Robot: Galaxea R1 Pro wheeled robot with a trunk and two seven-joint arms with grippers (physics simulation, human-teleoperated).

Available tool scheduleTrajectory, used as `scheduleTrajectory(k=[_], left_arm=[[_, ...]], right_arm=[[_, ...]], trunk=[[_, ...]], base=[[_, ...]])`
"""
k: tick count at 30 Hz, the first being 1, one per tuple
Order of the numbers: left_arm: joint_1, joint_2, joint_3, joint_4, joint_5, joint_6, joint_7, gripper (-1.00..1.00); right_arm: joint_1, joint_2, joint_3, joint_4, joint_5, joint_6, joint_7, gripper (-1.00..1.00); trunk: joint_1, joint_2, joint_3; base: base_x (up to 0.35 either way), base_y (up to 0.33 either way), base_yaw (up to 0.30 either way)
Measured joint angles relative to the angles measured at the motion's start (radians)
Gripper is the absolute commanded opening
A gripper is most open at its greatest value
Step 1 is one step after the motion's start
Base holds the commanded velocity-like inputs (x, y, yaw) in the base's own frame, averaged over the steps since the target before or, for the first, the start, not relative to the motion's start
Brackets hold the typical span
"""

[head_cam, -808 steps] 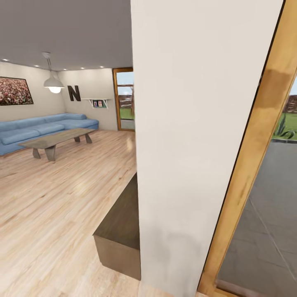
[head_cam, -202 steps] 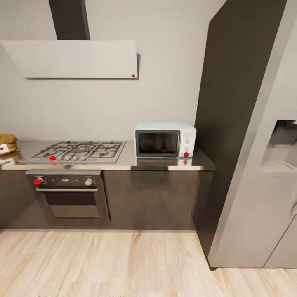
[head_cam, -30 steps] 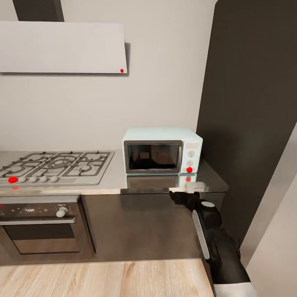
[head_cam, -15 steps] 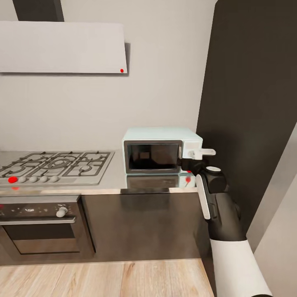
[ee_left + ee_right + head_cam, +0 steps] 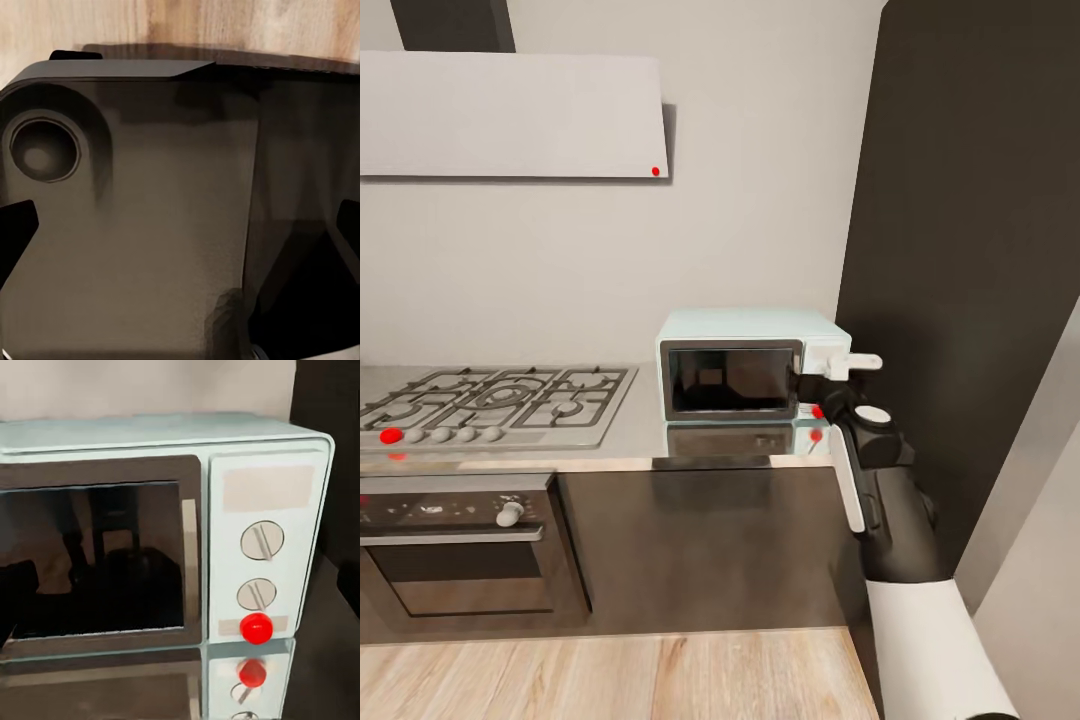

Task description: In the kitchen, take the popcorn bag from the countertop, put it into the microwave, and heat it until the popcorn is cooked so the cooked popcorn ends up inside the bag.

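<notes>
Nearest the robot, the right arm rises from the lower right of the head view, its white forearm giving way to a dark wrist, and the right gripper [image 5: 847, 362] sits level with the white control panel at the microwave's [image 5: 735, 338] right end. Its fingers are spread wide: they show as dark shapes at the left and right edges of its wrist view. The left gripper's dark finger edges frame a dark housing with wooden floor behind; they stand wide apart and hold nothing.

The countertop [image 5: 720, 445] runs along the wall, its front edge just above dark cabinet fronts and a built-in oven [image 5: 460, 545] at the left. The microwave stands at the countertop's right end, toward the back, beside a tall dark cabinet [image 5: 960, 250]. Its door [image 5: 101, 559] is closed, with a pale vertical handle [image 5: 190, 551] along the door's right edge, next to two round knobs [image 5: 262, 540] and a red button [image 5: 256, 628]. A steel gas hob [image 5: 495, 395] occupies the left part, under a flat white hood [image 5: 510, 115].

The popcorn bag is nowhere in these frames.

The step in hand looks like opening the microwave before fetching the bag. Next, the gripper probably has to shift slightly toward the door's handle, close on it and swing the door outward, or press the red button if that releases it.
</notes>
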State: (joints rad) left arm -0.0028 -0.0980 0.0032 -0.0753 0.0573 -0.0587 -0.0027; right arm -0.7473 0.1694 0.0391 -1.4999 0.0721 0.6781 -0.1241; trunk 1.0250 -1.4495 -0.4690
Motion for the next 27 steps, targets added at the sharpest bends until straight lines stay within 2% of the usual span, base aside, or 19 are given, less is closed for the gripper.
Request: scheduleTrajectory(k=[2,6,16,21,27], left_arm=[[0.0,0.0,0.0,0.0,0.001,0.001,0.0,1.0],[0.0,0.0,0.0,0.0,0.0,0.001,0.0,1.0],[0.0,0.0,0.0,0.0,0.0,0.002,0.0,1.0],[0.0,0.0,-0.001,0.001,0.0,0.0,0.0,1.0],[0.0,0.0,-0.001,0.001,0.0,0.001,-0.001,1.0]], right_arm=[[0.0,0.001,0.017,0.046,-0.001,-0.084,0.002,1.0],[-0.001,-0.002,0.043,0.113,0.001,-0.129,-0.003,1.0],[-0.001,-0.009,0.044,0.129,-0.006,-0.133,0.011,1.0],[-0.001,-0.044,0.044,0.165,-0.013,-0.133,0.058,1.0],[-0.001,-0.045,0.045,0.185,-0.008,-0.135,0.06,1.0]], trunk=[[0.0,0.0,0.0],[0.0,0.0,0.0],[0.0,0.0,0.0],[0.0,0.0,0.0],[0.0,0.0,0.0]], base=[[0.0,0.0,0.0],[0.0,0.0,0.0],[0.0,0.0,0.0],[0.0,0.0,0.0],[0.025,0.002,0.0]])
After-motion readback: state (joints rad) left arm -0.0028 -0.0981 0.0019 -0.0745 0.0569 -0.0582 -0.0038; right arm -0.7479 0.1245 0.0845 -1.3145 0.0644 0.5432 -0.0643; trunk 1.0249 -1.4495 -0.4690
